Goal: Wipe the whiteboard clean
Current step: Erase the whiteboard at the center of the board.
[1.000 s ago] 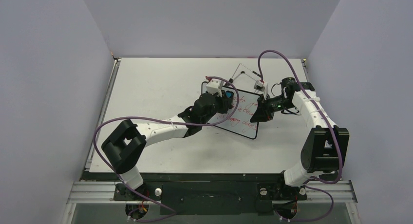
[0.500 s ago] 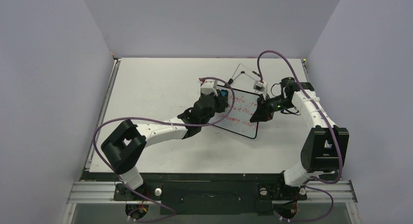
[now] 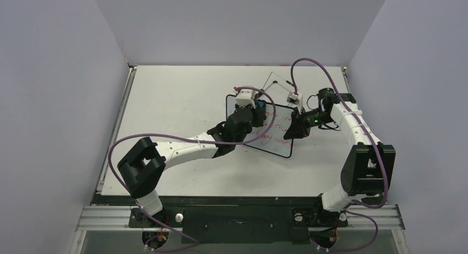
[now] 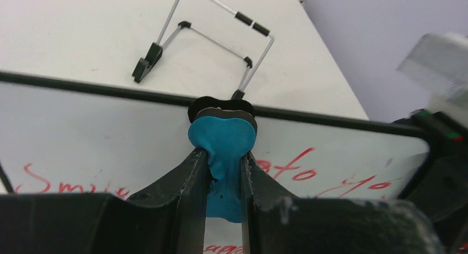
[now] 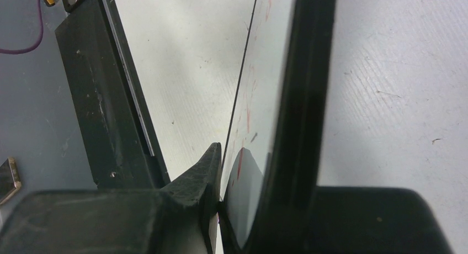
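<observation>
The left claw [image 4: 223, 164] is shut tight on a blue eraser [image 4: 222, 133]. The eraser's round end pokes out past the fingers and sits at the far edge of the board [image 4: 99, 141]. I cannot tell if it presses on the board or only hangs just above it.

The right claw [image 5: 251, 165] is clamped on the board's right edge, one finger on top and one below.

The board is held up over the worktop [image 3: 176, 94], right of the middle, just in front of the wire stand [image 4: 212, 36]. It does not lie flat but is tipped up. It has red writing [image 4: 292, 165] on it, so there is plenty left to rub off.

The board looks thin, light and stiff. Its face is smooth and shiny, so I think it is slippery and would slide away when the eraser pushes on it. The best place to hold it is the black rim at one side, away from the red words, just where the right claw has it. The eraser looks soft and squashy.
</observation>
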